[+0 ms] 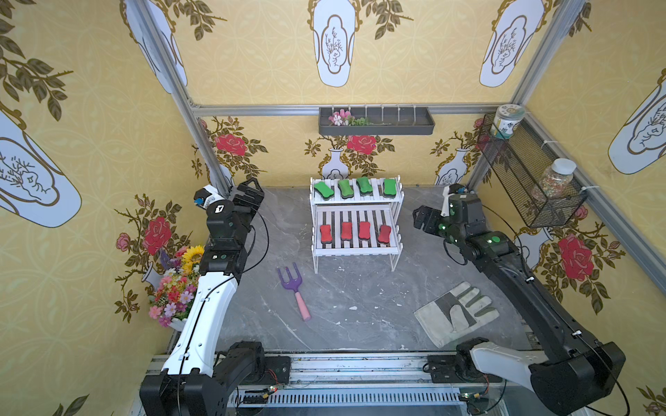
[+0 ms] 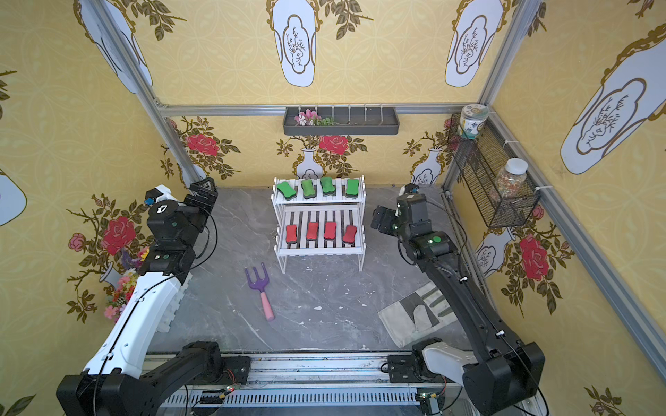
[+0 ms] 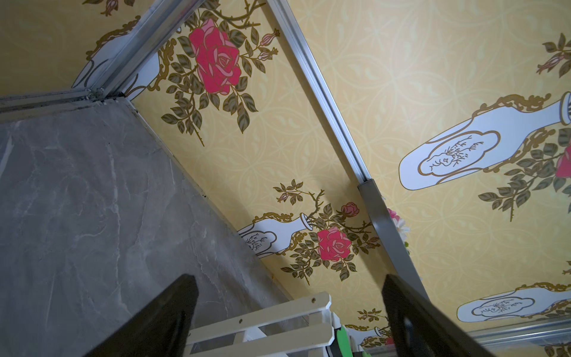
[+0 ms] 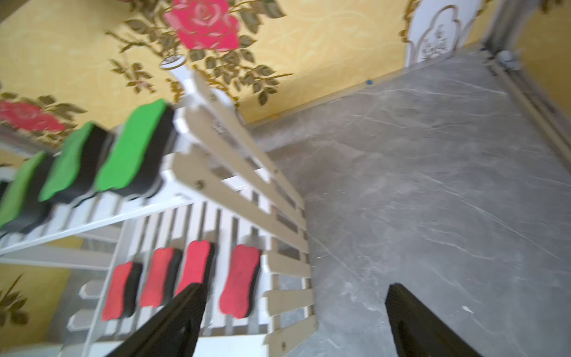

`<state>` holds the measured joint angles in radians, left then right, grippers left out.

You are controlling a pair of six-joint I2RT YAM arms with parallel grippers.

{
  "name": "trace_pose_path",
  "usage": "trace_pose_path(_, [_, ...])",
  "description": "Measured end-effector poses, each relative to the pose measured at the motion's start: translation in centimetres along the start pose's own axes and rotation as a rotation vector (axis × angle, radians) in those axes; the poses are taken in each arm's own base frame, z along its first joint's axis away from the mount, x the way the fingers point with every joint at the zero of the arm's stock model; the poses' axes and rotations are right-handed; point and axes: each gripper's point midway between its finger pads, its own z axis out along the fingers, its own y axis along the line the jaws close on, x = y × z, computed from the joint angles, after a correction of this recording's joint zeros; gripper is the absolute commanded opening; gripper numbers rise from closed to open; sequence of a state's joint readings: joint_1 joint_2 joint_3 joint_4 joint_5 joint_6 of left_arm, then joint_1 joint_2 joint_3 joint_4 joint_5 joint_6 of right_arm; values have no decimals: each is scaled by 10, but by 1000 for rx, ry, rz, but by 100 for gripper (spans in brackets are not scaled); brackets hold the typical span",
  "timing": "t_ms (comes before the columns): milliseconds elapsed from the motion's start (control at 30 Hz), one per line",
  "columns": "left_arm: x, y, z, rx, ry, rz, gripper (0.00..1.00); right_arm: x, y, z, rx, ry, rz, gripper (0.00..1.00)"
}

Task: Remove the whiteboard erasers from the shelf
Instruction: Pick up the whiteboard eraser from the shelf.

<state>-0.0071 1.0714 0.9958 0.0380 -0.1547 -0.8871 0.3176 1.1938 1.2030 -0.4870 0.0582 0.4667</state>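
Right gripper (image 4: 293, 289), open and empty, is nearest; end red eraser (image 4: 239, 279) sits just left of it, long axis front-to-back, looks like.

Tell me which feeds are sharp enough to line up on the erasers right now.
Right wrist view: smeared throughout, the green erasers and red erasers soft-edged. Left wrist view: crisp, but it catches only a corner of the shelf. Both top views: sharp and evenly lit, all eight distinct on the two tiers.
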Motion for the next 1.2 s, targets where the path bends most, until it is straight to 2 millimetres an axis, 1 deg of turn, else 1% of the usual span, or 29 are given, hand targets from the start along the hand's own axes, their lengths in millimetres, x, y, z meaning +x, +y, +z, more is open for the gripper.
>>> trace_pose_path(67, [-2,-4,1,-10,5,-29,100,-5,26,-4,-52,3,-35,92])
trace_pose_path(133, [-8,-13,3,-13,7,-57,100,-16,55,-6,-99,2,-69,91])
trace_pose_path(200, [-13,-21,6,-19,11,-84,100,-21,75,-5,-109,1,-103,91])
trace_pose_path(267, [-15,-26,10,-32,19,-95,100,-24,88,-2,-95,7,-127,90])
trace_pose_path(333, [-14,-25,14,-55,30,-116,100,-28,98,5,-78,12,-146,89])
trace_pose_path(467, [-10,-18,14,-94,50,-134,100,-38,105,15,-18,8,-163,86])
trace_pose_path(667, [-11,-19,13,-98,51,-129,100,-54,111,28,33,-1,-177,82])
trace_pose_path(767, [-11,-20,13,-102,55,-109,100,-56,110,37,57,19,-190,81])
trace_pose_path(833, [-13,-27,13,-87,62,-60,100,-56,107,40,73,32,-192,81])
trace_pose_path(967, [-11,-51,17,-7,116,58,100,-59,101,43,102,43,-193,81])
trace_pose_path(1067, [-7,-58,16,33,142,100,99,-62,100,44,110,45,-194,79])
trace_pose_path(1200, [-3,-63,11,82,153,120,100,-62,101,51,117,58,-199,78])
